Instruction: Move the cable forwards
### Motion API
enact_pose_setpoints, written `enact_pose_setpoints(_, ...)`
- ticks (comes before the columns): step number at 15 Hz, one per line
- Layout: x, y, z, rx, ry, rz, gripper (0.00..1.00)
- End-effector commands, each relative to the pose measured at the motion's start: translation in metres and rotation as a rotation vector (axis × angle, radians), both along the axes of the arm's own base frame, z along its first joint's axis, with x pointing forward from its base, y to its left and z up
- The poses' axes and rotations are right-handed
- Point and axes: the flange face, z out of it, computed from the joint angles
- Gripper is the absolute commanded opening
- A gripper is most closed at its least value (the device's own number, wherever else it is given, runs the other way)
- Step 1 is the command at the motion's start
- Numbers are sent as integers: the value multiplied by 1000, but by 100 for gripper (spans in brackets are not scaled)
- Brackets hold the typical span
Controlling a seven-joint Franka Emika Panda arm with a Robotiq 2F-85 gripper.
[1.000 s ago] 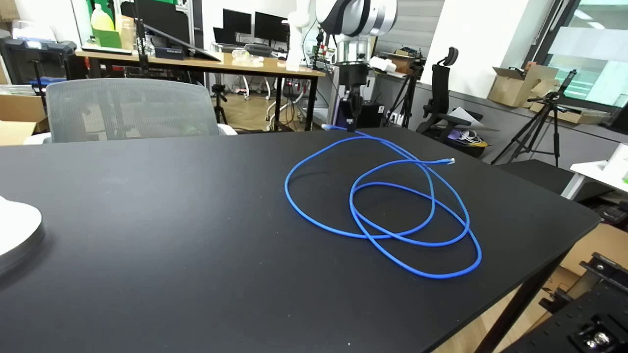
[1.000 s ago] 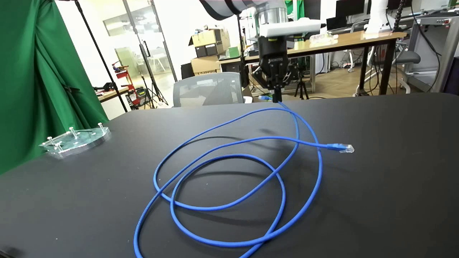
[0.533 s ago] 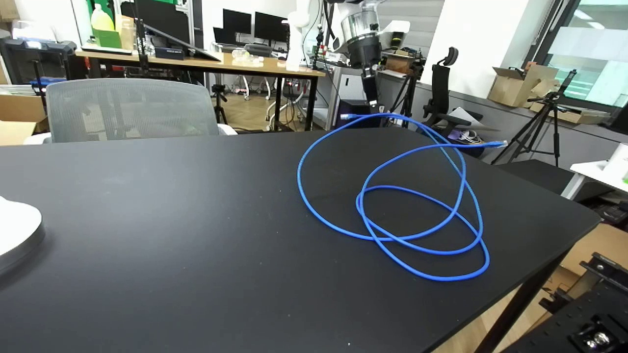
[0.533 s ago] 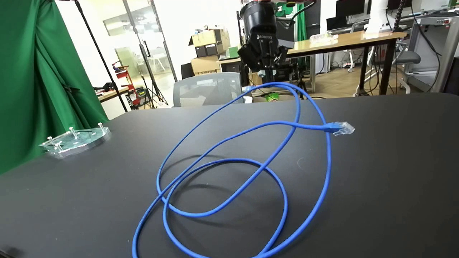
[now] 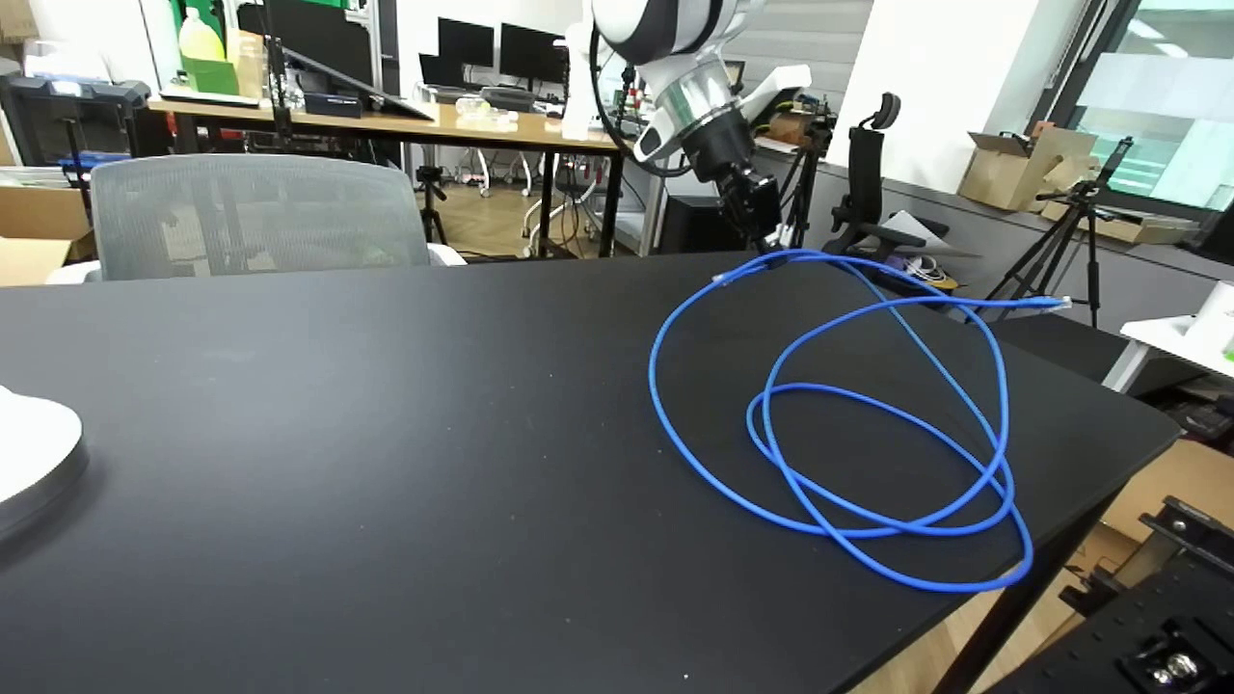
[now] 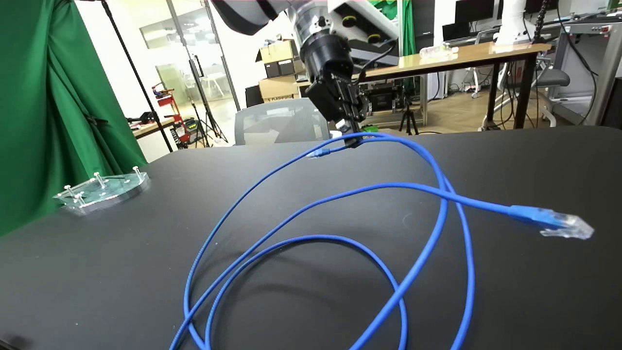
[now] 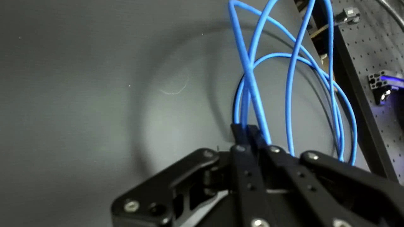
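Hand [image 7: 247,128] was closed on the blue cable [image 7: 251,75], pinching a strand, one plug end [image 6: 319,153] just beside. Coils sat at one end of the table [image 5: 337,434], partly raised, lower loop overlapping the edge in an exterior view; broad tabletop ran left of them there. Other plug end [image 6: 566,225] showed over tabletop in an exterior view, but past the edge, in line with a tripod [image 5: 1084,196], in an exterior view. Wrist view showed a perforated panel [image 7: 371,47] beyond the edge.

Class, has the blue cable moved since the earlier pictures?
Yes: in an exterior view, the blue cable has shifted right, towards the right edge of the black table.
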Motion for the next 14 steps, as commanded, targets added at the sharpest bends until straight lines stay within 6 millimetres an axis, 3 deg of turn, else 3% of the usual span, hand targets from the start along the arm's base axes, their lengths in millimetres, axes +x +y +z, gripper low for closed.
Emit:
enact_pose_setpoints(1,-13,18,-15,-21,101,160,2)
enact_pose_setpoints(5,-22,42,-40,-38,179,259,2)
enact_pose_setpoints(6,-23,46,-45,-39,190,257,31)
enact_pose_setpoints(7,-23,49,-47,-34,197,243,32)
enact_pose_setpoints(14,-28,48,-37,35,186,30,78)
